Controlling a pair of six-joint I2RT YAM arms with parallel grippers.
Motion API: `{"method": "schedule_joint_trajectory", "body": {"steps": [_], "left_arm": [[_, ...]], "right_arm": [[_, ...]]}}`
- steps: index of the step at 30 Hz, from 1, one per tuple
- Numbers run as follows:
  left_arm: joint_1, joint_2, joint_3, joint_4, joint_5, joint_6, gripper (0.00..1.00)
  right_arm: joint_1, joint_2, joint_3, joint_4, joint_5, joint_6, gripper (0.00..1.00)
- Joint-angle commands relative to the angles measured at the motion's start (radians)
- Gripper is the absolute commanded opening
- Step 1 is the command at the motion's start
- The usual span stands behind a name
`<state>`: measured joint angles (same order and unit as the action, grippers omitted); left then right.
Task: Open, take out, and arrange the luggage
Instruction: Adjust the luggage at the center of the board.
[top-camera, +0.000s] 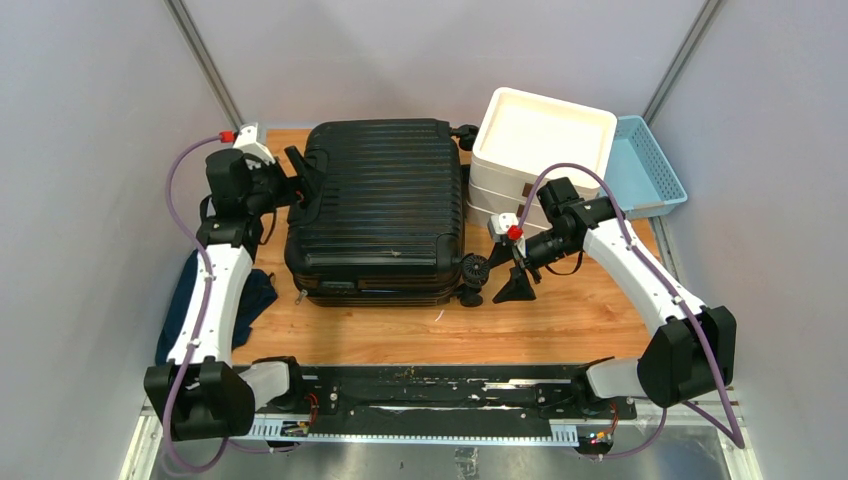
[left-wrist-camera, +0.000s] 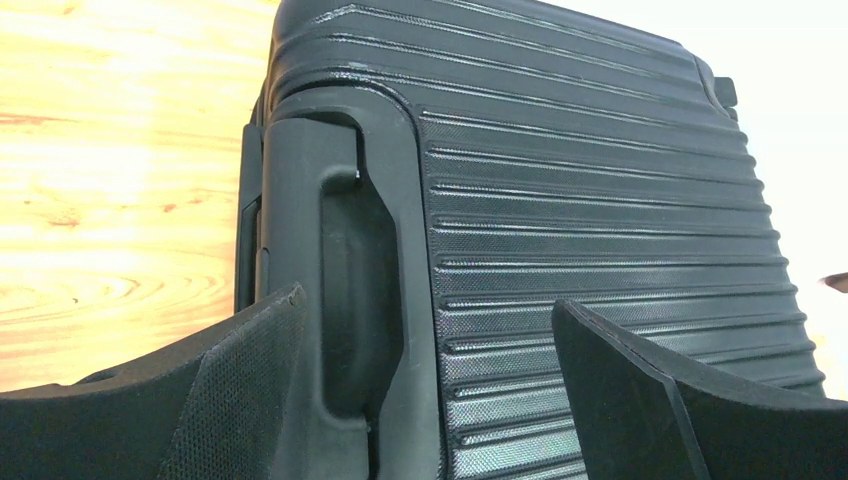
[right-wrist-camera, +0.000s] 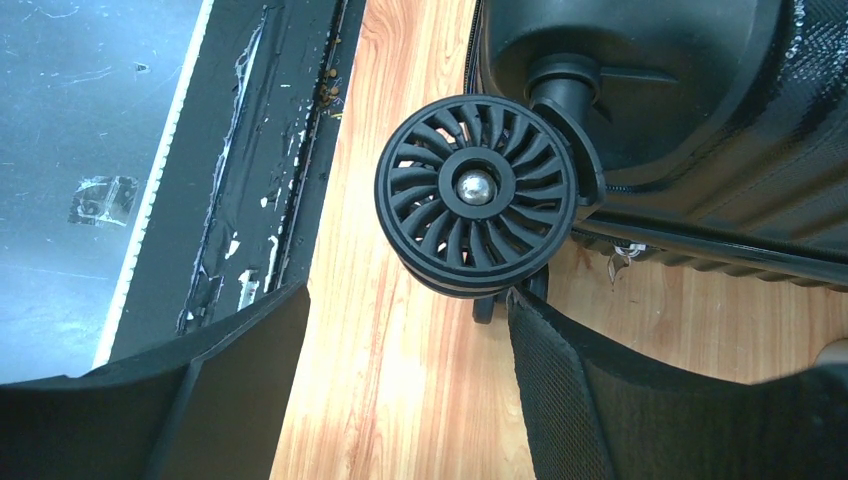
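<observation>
The suitcase lies flat and shut in the middle of the tabletop, with its wheels toward the right. The left pincer is spread wide at the case's left side, over the recessed handle; whether a finger touches the shell is hard to tell. The right pincer is also released, just beside the near wheel, grasping nothing.

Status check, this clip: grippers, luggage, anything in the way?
Left gripper open at luggage left end. Right gripper open beside a wheel. Luggage closed, lying flat. White drawer unit close alongside, right side.
</observation>
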<state>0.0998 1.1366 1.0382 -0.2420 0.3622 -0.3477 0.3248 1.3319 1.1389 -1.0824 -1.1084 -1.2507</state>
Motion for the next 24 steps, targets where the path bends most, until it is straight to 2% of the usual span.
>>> {"method": "schedule_joint_trajectory", "body": {"steps": [1, 4, 8, 11, 20, 21, 24], "left_arm": [[0.007, 0.029, 0.05, -0.038, -0.015, 0.031, 0.95], [0.006, 0.077, 0.116, -0.088, -0.048, 0.046, 0.95], [0.005, 0.154, 0.2, -0.184, -0.172, 0.048, 0.93], [-0.011, 0.182, 0.211, -0.192, -0.219, 0.053, 0.84], [-0.068, 0.213, 0.199, -0.232, -0.372, 0.108, 0.65], [-0.069, 0.207, 0.181, -0.225, -0.392, 0.11, 0.59], [-0.069, 0.204, 0.156, -0.215, -0.412, 0.112, 0.49]], "right_arm": [[-0.01, -0.009, -0.006, -0.039, -0.055, -0.015, 0.76], [-0.012, -0.008, -0.009, -0.039, -0.059, -0.016, 0.76], [-0.011, -0.011, -0.013, -0.039, -0.067, -0.019, 0.76], [-0.012, -0.008, -0.014, -0.04, -0.065, -0.021, 0.76], [-0.012, -0.013, -0.014, -0.043, -0.064, -0.023, 0.76], [-0.012, -0.013, -0.014, -0.042, -0.064, -0.023, 0.76], [-0.012, -0.011, -0.013, -0.042, -0.064, -0.023, 0.76]]}}
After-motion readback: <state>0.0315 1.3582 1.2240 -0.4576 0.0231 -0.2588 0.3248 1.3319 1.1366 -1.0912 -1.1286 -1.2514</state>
